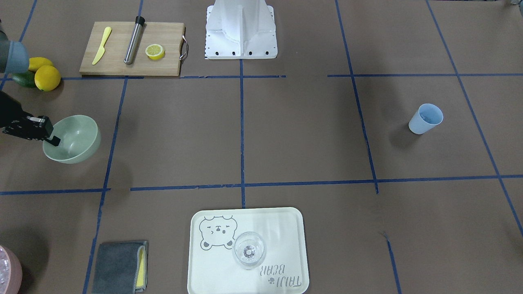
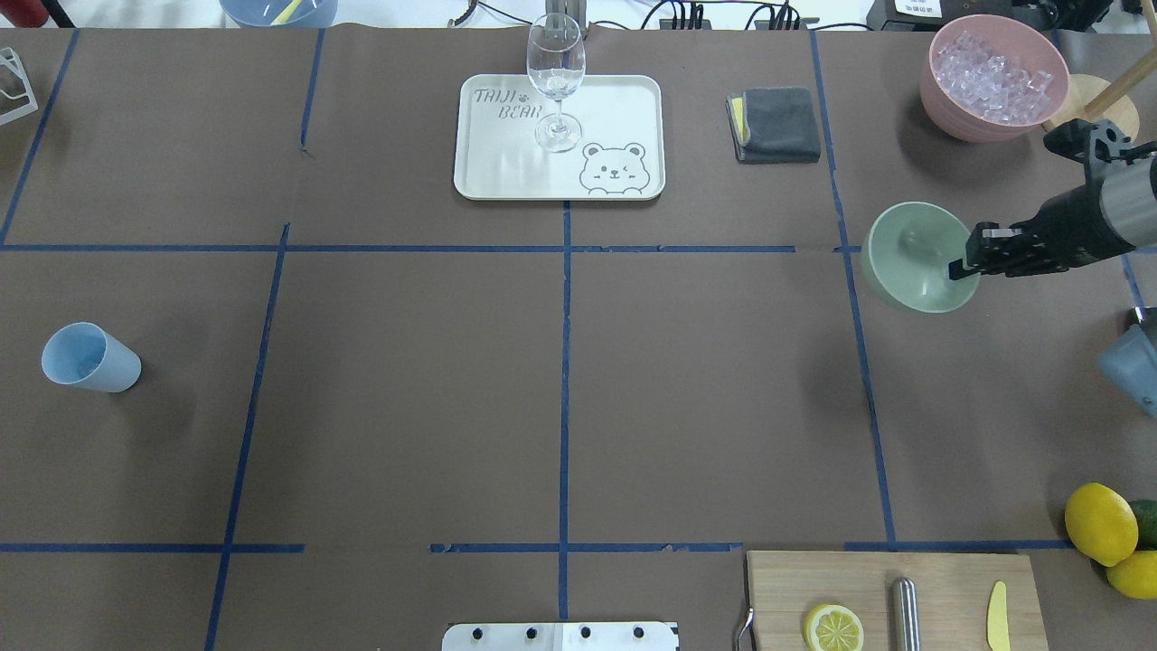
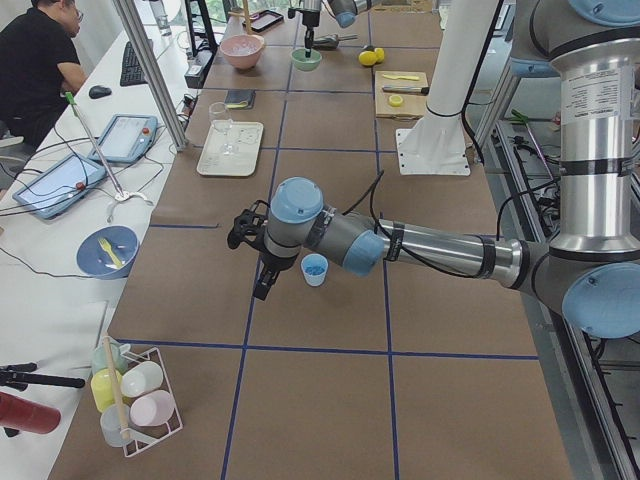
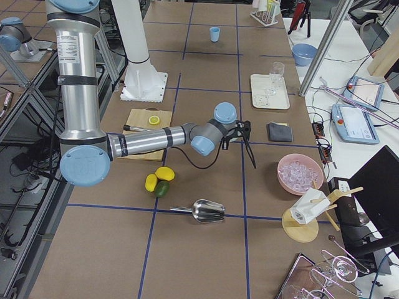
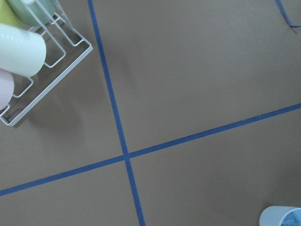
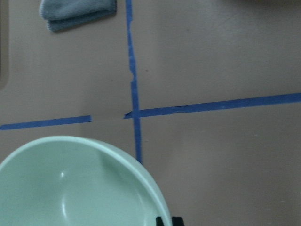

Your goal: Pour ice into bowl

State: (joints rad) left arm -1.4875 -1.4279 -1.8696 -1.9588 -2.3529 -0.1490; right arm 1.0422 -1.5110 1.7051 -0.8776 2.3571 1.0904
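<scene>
Sage-green bowl (image 2: pixel 908 267) gripped by right claw (image 2: pixel 956 269), ice (image 2: pixel 992 74) in pink bowl (image 2: pixel 960 124)

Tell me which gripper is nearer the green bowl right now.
Right. The right gripper is at the bowl, jaws pinching its rim. The left gripper hangs far off at the other end, near the blue cup.

Lighting is bright, even and diffuse, coming from overhead. Shadows on the table (image 2: pixel 705 380) are faint and soft-edged; one lies well apart from the fingers (image 2: pixel 958 268) of the right gripper (image 2: pixel 965 271). There is a small glint inside the bowl (image 2: pixel 913 262), near those fingers. The right wrist view is pale and low in contrast, and the fingertips (image 6: pixel 163 221) at its bottom edge are dark and blurred. The left wrist view is clear, with the rack (image 5: pixel 51 84) slightly soft.
</scene>
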